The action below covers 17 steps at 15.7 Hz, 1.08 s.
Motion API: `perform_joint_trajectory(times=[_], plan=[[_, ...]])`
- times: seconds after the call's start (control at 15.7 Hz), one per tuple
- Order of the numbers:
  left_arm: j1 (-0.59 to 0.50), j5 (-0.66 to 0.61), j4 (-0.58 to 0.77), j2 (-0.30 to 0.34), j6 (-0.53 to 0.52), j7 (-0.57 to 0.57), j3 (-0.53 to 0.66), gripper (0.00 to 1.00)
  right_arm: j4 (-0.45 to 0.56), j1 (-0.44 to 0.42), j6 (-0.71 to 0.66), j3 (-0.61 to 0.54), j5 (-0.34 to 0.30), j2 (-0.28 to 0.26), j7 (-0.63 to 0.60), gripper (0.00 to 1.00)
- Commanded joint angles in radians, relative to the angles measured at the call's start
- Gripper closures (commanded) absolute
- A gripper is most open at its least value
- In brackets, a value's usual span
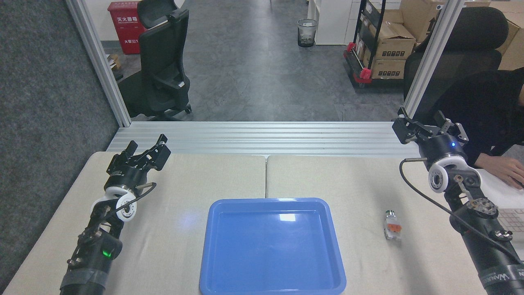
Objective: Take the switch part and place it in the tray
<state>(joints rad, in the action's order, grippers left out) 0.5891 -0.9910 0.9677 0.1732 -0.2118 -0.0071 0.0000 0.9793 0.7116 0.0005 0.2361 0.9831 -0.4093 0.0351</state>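
Blue tray (272, 287) sits centre of the bench (184, 184), nothing in it; switch part (392, 224) lies on the cloth just right of the tray, apart from its rim, silver-green cap pointing away from me, orange insert visible; nothing touching it; right claw (423, 127) is raised near the far right edge, well apart from the part, fingers look spread and holding nothing; left claw (145, 152) hovers far left, also spread and holding nothing; pick not yet started, judging by layout; right arm is the obvious one for the reach; risks: part is small and smooth plastic, so an off-centre pinch could squirt it sideways or roll it on the round cap; cable on the right arm could drag across it on descent; a person's hand (505, 172) rests by the right arm, collision hazard on the swing.
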Motion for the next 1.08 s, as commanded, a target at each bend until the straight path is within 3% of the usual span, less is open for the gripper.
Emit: perform_joint_trajectory(times=[0.0, 0.64, 0.89, 1.02], plan=[[0.000, -0.002, -0.001, 0.000, 0.000, 0.001, -0.025, 0.00, -0.106, 0.062, 0.018, 0.054, 0.005, 0.007, -0.003, 0.00], [0.000, 0.000, 0.000, -0.001, -0.001, 0.002, -0.023, 0.00, -0.093, 0.029, 0.010, 0.071, 0.009, -0.002, -0.021, 0.00], [0.000, 0.000, 0.000, -0.001, -0.001, 0.002, -0.023, 0.00, 0.024, -0.056, 0.012, 0.069, 0.015, 0.004, -0.021, 0.00], [0.000, 0.000, 0.000, -0.001, -0.001, 0.002, -0.023, 0.00, 0.035, -0.064, 0.015, 0.065, 0.015, 0.004, -0.020, 0.00]])
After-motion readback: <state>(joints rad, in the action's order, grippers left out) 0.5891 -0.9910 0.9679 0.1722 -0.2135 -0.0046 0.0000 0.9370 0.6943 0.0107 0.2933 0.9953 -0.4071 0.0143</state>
